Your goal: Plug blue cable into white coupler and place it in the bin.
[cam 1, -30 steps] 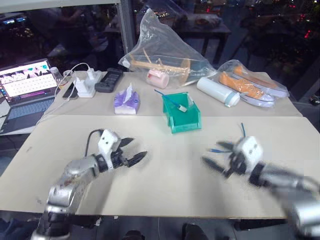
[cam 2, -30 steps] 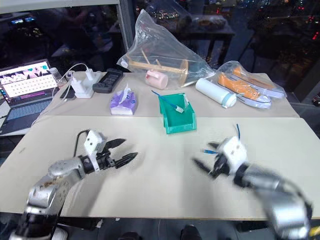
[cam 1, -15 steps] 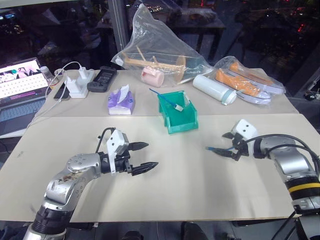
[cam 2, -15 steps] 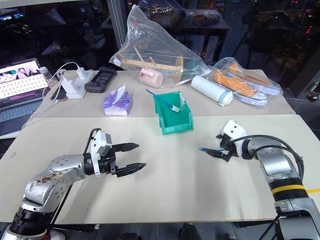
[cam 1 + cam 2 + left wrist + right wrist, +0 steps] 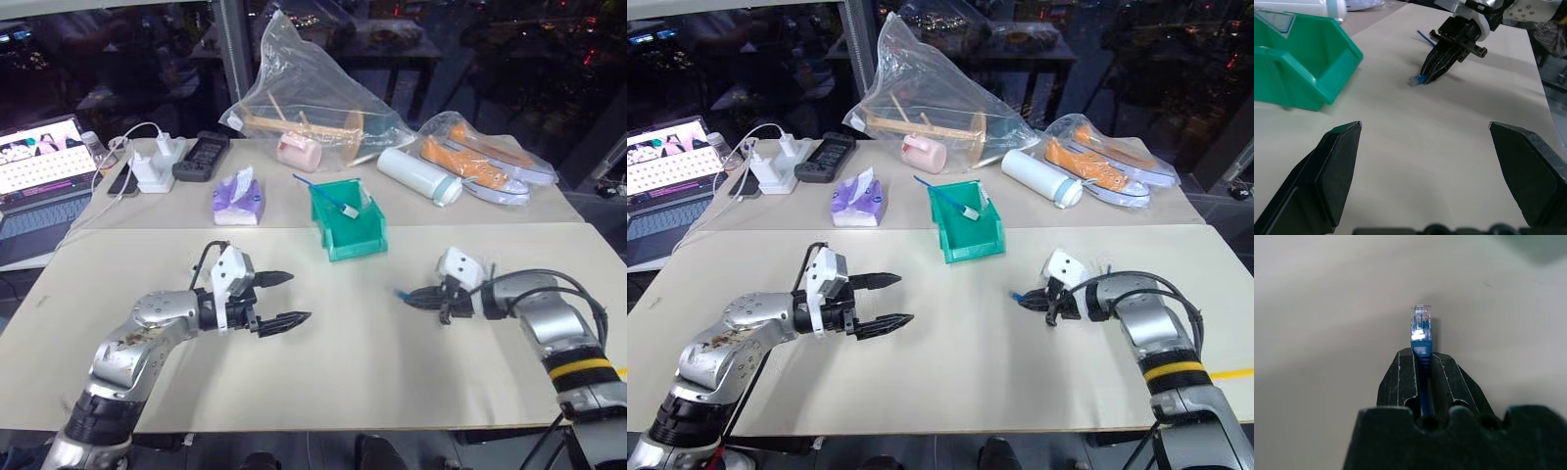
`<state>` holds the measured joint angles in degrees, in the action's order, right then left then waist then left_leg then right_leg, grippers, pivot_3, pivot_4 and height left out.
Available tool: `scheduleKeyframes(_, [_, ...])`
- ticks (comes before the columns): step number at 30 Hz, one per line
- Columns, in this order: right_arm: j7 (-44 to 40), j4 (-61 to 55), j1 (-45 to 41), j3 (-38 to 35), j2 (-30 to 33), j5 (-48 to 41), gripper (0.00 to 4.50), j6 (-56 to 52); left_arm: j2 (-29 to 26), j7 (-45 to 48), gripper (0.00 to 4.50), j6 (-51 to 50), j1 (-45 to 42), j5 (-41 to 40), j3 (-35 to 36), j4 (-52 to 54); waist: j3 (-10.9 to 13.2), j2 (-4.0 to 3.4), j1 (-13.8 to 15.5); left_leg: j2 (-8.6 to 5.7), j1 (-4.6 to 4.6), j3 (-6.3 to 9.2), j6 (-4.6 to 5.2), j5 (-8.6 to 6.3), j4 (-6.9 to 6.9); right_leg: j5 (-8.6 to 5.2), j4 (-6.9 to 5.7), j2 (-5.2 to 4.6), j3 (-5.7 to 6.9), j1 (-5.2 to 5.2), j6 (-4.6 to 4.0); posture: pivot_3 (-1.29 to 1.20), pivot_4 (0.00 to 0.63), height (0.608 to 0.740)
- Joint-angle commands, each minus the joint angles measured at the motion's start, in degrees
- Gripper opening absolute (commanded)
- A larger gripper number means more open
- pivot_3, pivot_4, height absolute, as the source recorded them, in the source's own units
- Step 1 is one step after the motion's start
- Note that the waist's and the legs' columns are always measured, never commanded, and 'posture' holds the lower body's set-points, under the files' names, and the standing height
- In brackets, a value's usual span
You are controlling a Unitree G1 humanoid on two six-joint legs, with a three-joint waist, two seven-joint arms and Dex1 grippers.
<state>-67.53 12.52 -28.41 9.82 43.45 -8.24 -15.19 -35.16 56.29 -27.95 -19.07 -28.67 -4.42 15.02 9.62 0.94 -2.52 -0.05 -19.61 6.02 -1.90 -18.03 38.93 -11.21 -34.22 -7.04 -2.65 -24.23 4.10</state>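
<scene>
The blue cable sat pinched in my closed right hand, plug pointing toward my wide-open, empty left hand across the table.

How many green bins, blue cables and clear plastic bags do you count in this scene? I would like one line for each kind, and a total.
Green bin: 1
Blue cable: 2, one lying in the bin, one held by the right gripper
Clear plastic bag: 2
Total: 5
</scene>
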Motion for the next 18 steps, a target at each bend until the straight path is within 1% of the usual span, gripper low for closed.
scheduleKeyframes(1, [-1.81,-16.36,2.32,4.49,-1.75,-2.16,0.04,-5.06,1.49,3.77,4.50,7.51,-5.13,7.23,-7.22,-5.00,0.00,0.00,0.10,0.00,-0.01,0.00,-0.06,0.03,0.01,0.00,0.00,0.00,0.01,0.00,0.00,0.00,0.150,0.740])
scheduleKeyframes(2, [-1.60,-19.70,2.88,5.62,-2.24,-2.23,0.04,-6.81,1.72,4.83,4.50,9.67,-6.23,9.36,-9.17,-6.58,0.00,0.00,0.10,-0.01,-0.06,0.00,-0.25,0.14,0.03,0.01,0.02,0.00,0.02,-0.01,0.01,0.00,0.150,0.740])
scheduleKeyframes(5, [0.41,-26.02,3.27,7.95,-4.41,-2.52,0.04,-10.90,1.92,7.73,4.50,14.99,-8.37,14.25,-13.72,-10.05,0.00,0.00,0.12,-0.02,-0.12,0.01,-0.32,0.18,0.06,0.03,0.01,0.00,0.02,-0.02,0.05,0.00,0.150,0.740])
scheduleKeyframes(9, [2.32,-29.28,2.67,11.44,-6.60,-1.65,0.04,-14.89,2.70,10.16,4.50,18.16,-9.72,17.60,-17.21,-12.75,0.00,0.00,0.15,-0.01,-0.12,0.02,-0.30,0.17,0.05,0.03,0.02,0.00,0.03,-0.03,0.04,0.00,0.150,0.740])
scheduleKeyframes(10, [2.77,-29.47,2.66,11.63,-6.91,-1.90,1.06,-16.23,2.56,10.77,4.50,19.09,-9.74,18.68,-18.08,-13.02,0.00,0.00,0.16,-0.01,-0.13,0.02,-0.30,0.17,0.05,0.03,0.01,0.00,0.04,-0.04,0.04,0.00,0.150,0.740])
scheduleKeyframes(14, [4.10,-29.35,2.79,11.69,-6.21,-0.92,2.30,-17.31,2.24,12.33,4.50,20.55,-9.21,20.84,-19.47,-13.45,0.00,0.00,0.24,-0.02,-0.16,0.04,-0.29,0.17,0.08,0.03,-0.02,0.00,0.04,-0.03,0.05,0.00,0.150,0.740])
scheduleKeyframes(15, [4.70,-29.85,2.97,10.67,-5.95,-1.34,2.72,-17.91,2.41,12.42,4.50,20.17,-8.97,20.74,-19.34,-13.36,0.00,0.00,0.26,-0.02,-0.17,0.04,-0.28,0.16,0.08,0.03,-0.01,0.00,0.05,-0.04,0.05,0.00,0.150,0.740])
scheduleKeyframes(18, [6.46,-32.53,3.47,6.91,-5.72,-4.07,3.70,-20.14,2.68,12.69,4.50,19.41,-8.68,20.98,-19.23,-13.22,0.00,0.00,0.24,-0.02,-0.16,0.05,-0.07,0.04,0.08,0.03,-0.03,0.00,0.05,-0.04,0.05,0.00,0.150,0.740])
